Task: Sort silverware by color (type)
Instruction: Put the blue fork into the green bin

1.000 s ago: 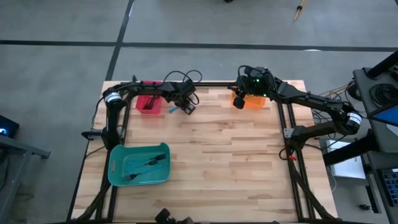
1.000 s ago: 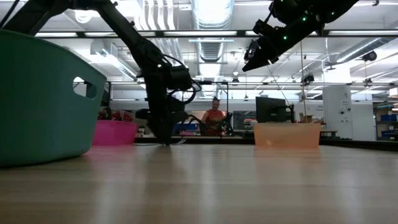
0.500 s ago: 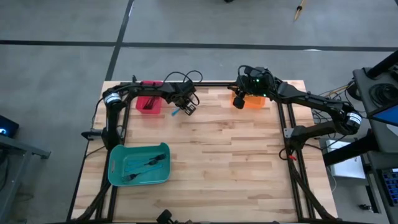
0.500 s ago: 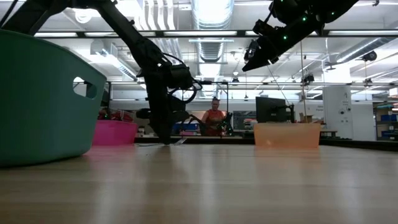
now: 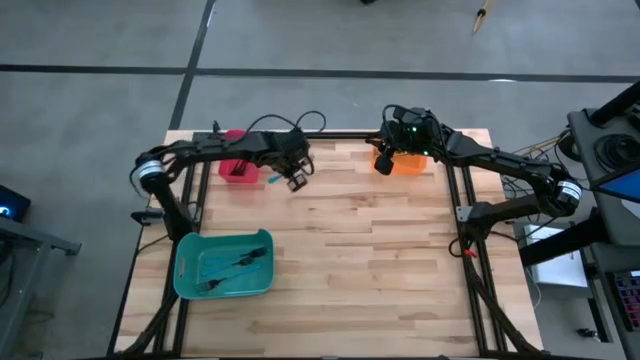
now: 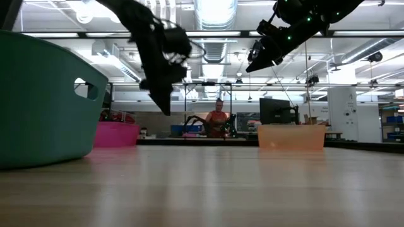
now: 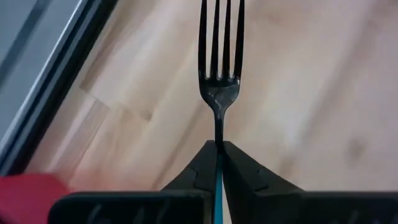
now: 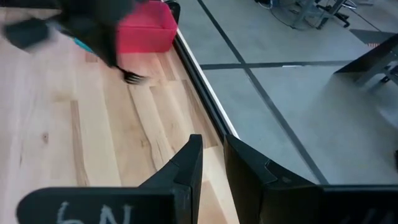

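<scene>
Now left gripper [image 7: 219, 163] fingers pinch blue-handled fork [image 7: 220, 68] by its neck, tines sticking out beyond fingertips; right gripper [image 8: 211, 163] fingers slightly parted, holding nothing.

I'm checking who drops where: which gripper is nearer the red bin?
Left. The left gripper, clamped on a blue-handled fork, hangs just beside the red bin. The right gripper is across the table, next to the orange bin.

From my station I can read only pale handwritten marks, seemingly "6N", on the right gripper [image 8: 211, 163] body; nothing else is legible.
</scene>
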